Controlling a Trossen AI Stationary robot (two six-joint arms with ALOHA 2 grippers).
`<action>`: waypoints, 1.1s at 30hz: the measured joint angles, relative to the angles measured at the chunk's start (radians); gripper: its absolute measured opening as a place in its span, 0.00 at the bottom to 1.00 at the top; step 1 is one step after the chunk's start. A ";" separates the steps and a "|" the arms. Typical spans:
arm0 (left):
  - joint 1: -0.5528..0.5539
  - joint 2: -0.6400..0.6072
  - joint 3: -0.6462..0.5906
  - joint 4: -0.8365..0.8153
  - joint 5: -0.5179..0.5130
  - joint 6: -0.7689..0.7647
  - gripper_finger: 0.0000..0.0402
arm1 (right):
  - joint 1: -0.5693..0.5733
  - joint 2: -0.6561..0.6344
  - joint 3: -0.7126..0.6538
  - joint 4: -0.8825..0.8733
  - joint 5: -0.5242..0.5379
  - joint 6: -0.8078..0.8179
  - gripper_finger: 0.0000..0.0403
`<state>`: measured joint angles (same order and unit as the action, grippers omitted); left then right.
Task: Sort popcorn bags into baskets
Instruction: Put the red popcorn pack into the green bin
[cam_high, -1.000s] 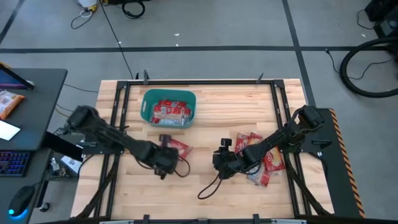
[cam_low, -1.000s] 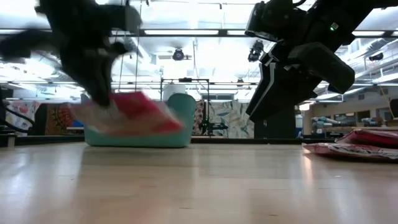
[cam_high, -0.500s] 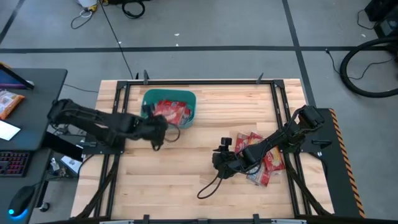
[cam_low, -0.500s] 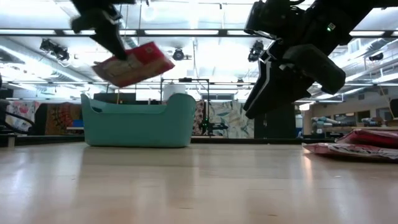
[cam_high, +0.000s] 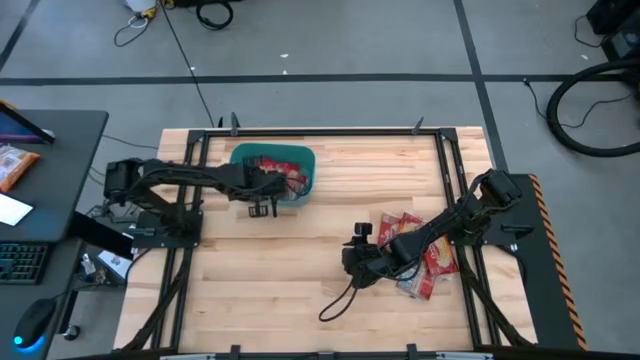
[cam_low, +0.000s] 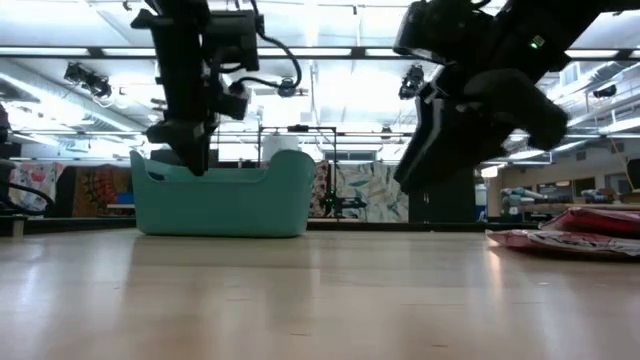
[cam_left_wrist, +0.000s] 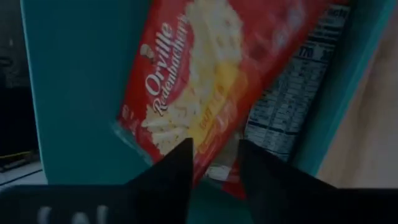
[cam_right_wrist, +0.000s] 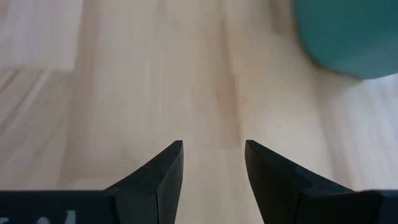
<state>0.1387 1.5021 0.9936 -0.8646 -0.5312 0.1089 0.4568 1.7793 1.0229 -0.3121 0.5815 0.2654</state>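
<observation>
The teal basket (cam_high: 302, 158) (cam_low: 220, 200) stands at the table's far left with red popcorn bags in it. My left gripper (cam_high: 266, 186) (cam_left_wrist: 214, 158) hangs open over the basket's near side, fingers pointing down. Below them a red and yellow popcorn bag (cam_left_wrist: 193, 81) lies aslant inside the basket (cam_left_wrist: 74, 81), on another bag with grey print (cam_left_wrist: 286, 106). My right gripper (cam_high: 351, 262) (cam_right_wrist: 213, 149) stands open above bare wood near the table's middle. A pile of popcorn bags (cam_high: 420, 250) (cam_low: 570, 235) lies flat on the table at the right.
A black cable (cam_high: 335, 298) loops across the wood in front of my right gripper. Black frame rails (cam_high: 448, 180) run along the table's sides. Bare wood (cam_high: 270, 280) lies between basket and pile. A desk with a keyboard (cam_high: 20, 262) stands left of the table.
My left gripper has carried a popcorn bag up off the table's middle and toward the far edge, to above the basket, and has let it go. The bag, lifted and tilted half a second ago, now lies inside the basket. My right gripper has kept still.
</observation>
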 joint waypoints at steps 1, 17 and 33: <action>-0.001 -0.001 0.000 -0.003 0.000 0.000 0.36 | 0.000 -0.002 0.000 -0.009 -0.028 0.002 0.44; -0.156 -0.169 0.103 0.166 0.222 -0.047 0.46 | 0.004 -0.169 0.001 -0.586 -0.287 0.448 0.43; -0.278 -0.161 0.102 0.124 0.299 -0.155 0.46 | -0.004 -0.164 -0.095 -0.915 -0.518 0.608 0.43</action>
<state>-0.1393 1.3407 1.0954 -0.7406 -0.2317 -0.0459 0.4529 1.6157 0.9281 -1.2269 0.0635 0.8732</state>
